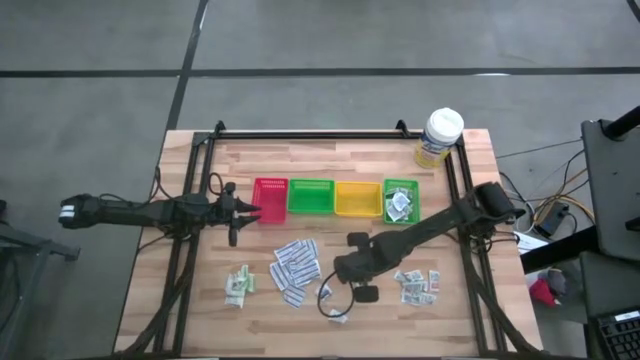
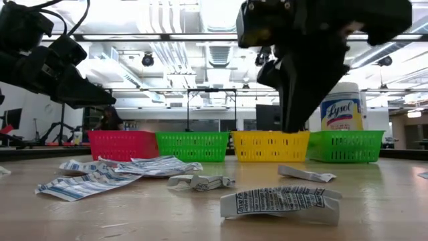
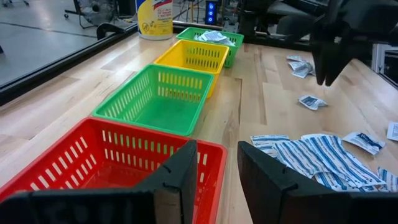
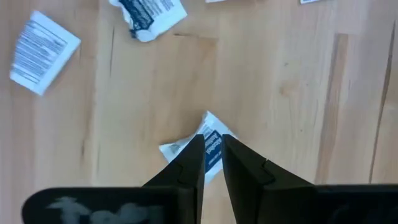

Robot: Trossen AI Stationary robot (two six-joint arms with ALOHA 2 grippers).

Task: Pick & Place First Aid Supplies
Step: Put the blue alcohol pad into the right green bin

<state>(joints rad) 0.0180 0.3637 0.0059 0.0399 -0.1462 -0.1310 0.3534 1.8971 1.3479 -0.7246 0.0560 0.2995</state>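
Observation:
The first aid supplies lie loose on the wooden table: white-blue strips (image 1: 295, 265), pale green sachets (image 1: 238, 285), grey-white squares (image 1: 416, 285) and a few packets (image 1: 338, 316) near the front. More lie in the right-hand green tray (image 1: 400, 186). My right gripper (image 1: 347, 274) points steeply down over the table's middle front, slightly open above one small white packet with blue print (image 4: 210, 127). My left gripper (image 3: 216, 171) waits open at the red tray's (image 1: 270, 198) left side, nothing between its fingers. My right gripper is over the small packet, with nothing between its two fingers, coming from above and pointing down. The packet lies on the table below the fingertips, and a crumpled white part (image 4: 177, 150) shows beside one finger.
Four trays stand in a row across the middle: red, green (image 1: 310, 197), yellow (image 1: 357, 198), green. A white-lidded tub (image 1: 440, 135) stands at the far right corner. Black rails (image 1: 300, 133) run along the far edge and both sides.

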